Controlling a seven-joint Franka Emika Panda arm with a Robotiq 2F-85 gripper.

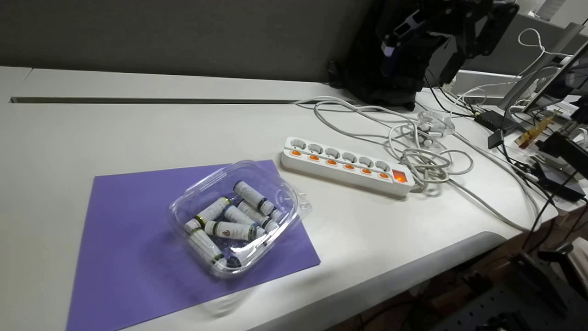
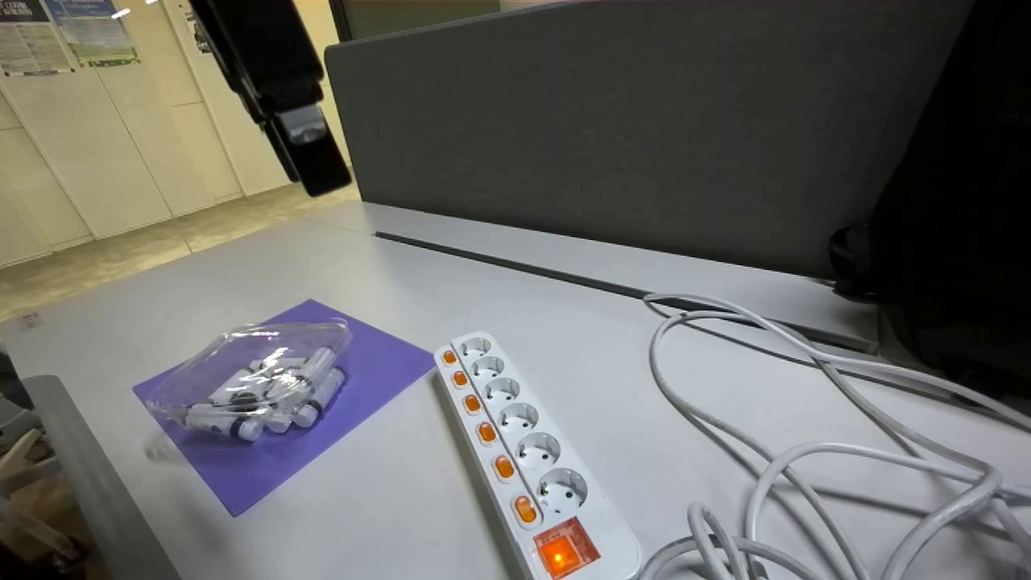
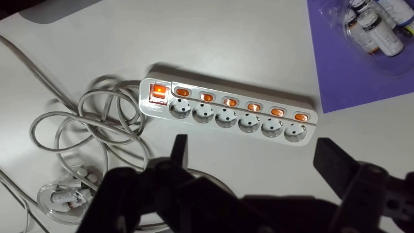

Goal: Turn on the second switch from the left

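Note:
A white power strip [image 1: 340,177] lies on the table with a row of small orange rocker switches; it also shows in an exterior view [image 2: 515,475] and the wrist view [image 3: 152,110]. The second switch from the left [image 1: 313,157] is one in from the end away from the cable; it also shows in an exterior view [image 2: 460,378] and the wrist view [image 3: 277,112]. I cannot tell whether it is lit. My gripper [image 3: 254,150] is open and empty, raised above the table, apart from the strip. It shows dark in both exterior views [image 1: 420,64] [image 2: 310,145].
A larger lit orange-red switch [image 1: 399,176] sits at the strip's cable end. Coiled grey cables [image 1: 429,165] lie beside it. A clear box of small bottles [image 1: 234,220] stands on a purple sheet [image 1: 133,257]. Another clear cup [image 1: 434,124] stands among the cables. A dark partition [image 2: 644,121] rises behind.

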